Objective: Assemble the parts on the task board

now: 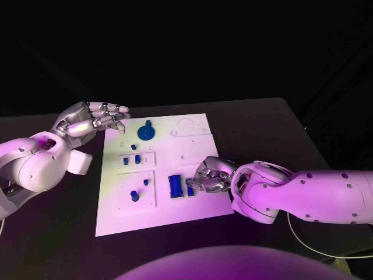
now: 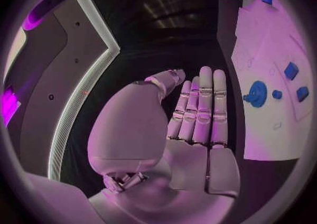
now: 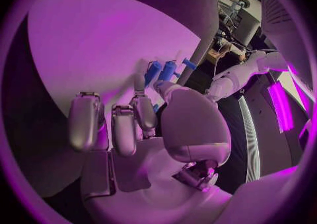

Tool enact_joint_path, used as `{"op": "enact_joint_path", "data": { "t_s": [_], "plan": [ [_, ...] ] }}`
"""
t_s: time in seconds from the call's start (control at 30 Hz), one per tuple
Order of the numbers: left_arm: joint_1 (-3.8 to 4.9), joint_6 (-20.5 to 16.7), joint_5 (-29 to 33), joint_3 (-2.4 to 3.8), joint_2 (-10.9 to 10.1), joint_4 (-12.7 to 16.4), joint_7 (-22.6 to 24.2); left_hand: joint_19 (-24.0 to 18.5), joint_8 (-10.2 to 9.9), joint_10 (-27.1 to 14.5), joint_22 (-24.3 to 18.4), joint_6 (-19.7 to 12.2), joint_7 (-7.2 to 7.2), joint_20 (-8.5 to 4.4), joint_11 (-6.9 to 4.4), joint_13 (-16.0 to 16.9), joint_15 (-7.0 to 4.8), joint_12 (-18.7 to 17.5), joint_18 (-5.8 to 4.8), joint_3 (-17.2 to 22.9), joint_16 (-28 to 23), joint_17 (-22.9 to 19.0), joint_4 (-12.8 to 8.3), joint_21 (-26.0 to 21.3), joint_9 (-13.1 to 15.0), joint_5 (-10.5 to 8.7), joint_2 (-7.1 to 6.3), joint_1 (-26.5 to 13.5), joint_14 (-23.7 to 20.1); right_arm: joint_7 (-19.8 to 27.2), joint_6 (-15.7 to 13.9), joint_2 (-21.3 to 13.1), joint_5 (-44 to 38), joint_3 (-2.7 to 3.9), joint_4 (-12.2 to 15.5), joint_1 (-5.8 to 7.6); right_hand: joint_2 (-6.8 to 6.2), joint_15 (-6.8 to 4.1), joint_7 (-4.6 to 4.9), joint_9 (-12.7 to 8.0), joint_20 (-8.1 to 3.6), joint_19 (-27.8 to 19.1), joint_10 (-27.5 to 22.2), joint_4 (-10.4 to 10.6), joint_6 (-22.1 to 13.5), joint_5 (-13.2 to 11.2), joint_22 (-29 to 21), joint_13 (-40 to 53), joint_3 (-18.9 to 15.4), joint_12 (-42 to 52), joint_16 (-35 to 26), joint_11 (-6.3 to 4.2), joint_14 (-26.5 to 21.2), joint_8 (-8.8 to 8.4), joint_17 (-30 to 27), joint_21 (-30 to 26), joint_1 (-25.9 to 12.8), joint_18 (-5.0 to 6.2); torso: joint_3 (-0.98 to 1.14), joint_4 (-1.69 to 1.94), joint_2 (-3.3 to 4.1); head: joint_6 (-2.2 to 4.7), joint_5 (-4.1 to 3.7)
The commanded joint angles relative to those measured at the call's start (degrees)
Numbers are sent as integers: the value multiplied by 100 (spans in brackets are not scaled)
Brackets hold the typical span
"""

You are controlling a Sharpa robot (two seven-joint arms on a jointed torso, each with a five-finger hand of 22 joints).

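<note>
Right hand above the task board, over a blue part; left hand held off the board's far corner.

Right hand (image 1: pixel 208 176) fingers curled above the task board (image 1: pixel 186 149), over the rectangular blue part (image 1: pixel 176 186); whether it grips anything, cannot tell. Right wrist view adds blue pegs (image 3: pixel 168 70) past the fingertips. Left hand (image 1: pixel 92 119) flat, fingers straight together, holding nothing, above the counter (image 1: pixel 262 125). Left wrist view shows the blue gear (image 2: pixel 256 94) on the board.

White task board (image 1: pixel 195 146) flat, blue parts (image 1: pixel 176 185) on it.
</note>
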Motion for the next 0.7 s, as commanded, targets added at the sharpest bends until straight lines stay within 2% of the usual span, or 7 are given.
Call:
{"op": "enact_joint_path", "data": {
  "t_s": [0.03,0.13,0.23,0.33,0.47,0.7],
  "plan": [
    [2,71,1,4,4,14,24,-51,36,-21,7,25,0,7,-8,3,21,31,65,5,-36,5,-36,33,-9,25,44,0,12,298,167,-51,96,6,40,-2,-88,-28,1,-12,-24,45,21,0,10,18,1042,-13,-75,-59,18,7,442,15,659,-67,63,-4,5,-4,-1,-3,16],
    [2,71,1,4,2,14,22,-51,36,-21,7,25,0,7,-8,3,21,31,65,5,-36,5,-36,33,-9,25,44,0,12,509,288,-116,279,11,75,7,-226,-1,41,-26,-8,-13,-79,20,-79,-12,1002,-143,-183,-255,-30,42,419,-26,564,-233,74,22,6,-5,-6,-8,11],
    [2,68,1,4,0,12,20,-51,36,-21,7,25,0,7,-8,3,21,31,65,5,-36,5,-36,33,-9,25,44,0,12,679,525,-190,391,14,109,17,-361,22,63,-14,15,-51,-127,16,-117,-145,979,-180,-312,-325,-61,65,405,-29,510,-328,115,38,4,-8,-3,-17,21],
    [2,69,0,4,-2,13,19,-51,36,-21,7,25,0,7,-8,3,21,31,65,5,-36,5,-36,33,-9,25,44,0,12,733,760,-247,424,16,126,23,-457,29,69,8,28,-64,-144,11,-132,-465,973,-184,-441,-346,-73,71,402,-12,495,-357,220,44,6,-8,-1,-17,33],
    [2,67,0,4,-4,14,19,-51,36,-21,7,25,0,7,-8,3,21,31,65,5,-36,5,-36,33,-9,25,44,0,12,706,1027,-306,365,16,126,26,-480,31,69,34,34,-68,-157,28,-141,-742,972,-191,-578,-368,-80,73,401,8,487,-366,301,46,1,-7,-1,-24,31],
    [2,67,0,3,-6,14,18,-51,36,-21,7,25,0,7,-8,3,21,31,65,5,-36,5,-36,33,-9,25,44,0,12,563,1212,-326,265,16,108,23,-414,36,73,49,38,-67,-176,62,-157,-851,972,-214,-711,-408,-90,78,399,15,472,-368,209,45,0,4,1,-34,26]
  ]
}}
